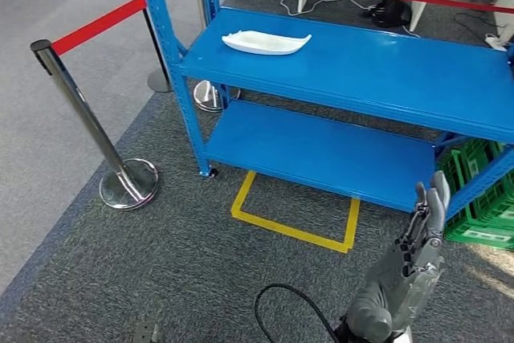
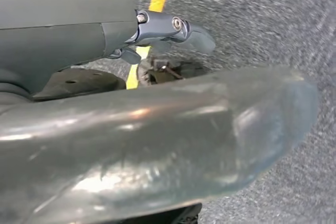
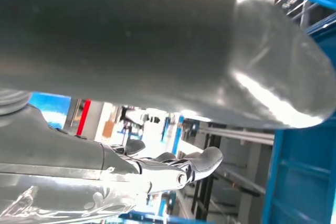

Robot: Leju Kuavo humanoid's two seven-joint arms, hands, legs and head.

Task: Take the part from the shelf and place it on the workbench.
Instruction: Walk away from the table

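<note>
The white, elongated part [image 1: 267, 42] lies on the upper deck of the blue shelf [image 1: 376, 70], towards its left end. My right hand [image 1: 418, 255] is raised at the lower right, in front of the shelf's right side and well short of the part. Its fingers are stretched out and hold nothing. The right wrist view shows that hand [image 3: 158, 51] with its fingers [image 3: 190, 163] apart and blue shelf metal behind them. In the left wrist view my left hand [image 2: 158, 129] hangs over grey carpet, its fingers [image 2: 174, 27] extended and empty.
A chrome stanchion [image 1: 85, 118] with a red belt [image 1: 103, 23] stands left of the shelf, and another base [image 1: 209, 95] sits behind the shelf leg. A green crate [image 1: 485, 198] is at the right. Yellow floor tape [image 1: 291, 226] marks a box before the lower deck [image 1: 315, 150]. A black cable [image 1: 291, 303] loops on the carpet.
</note>
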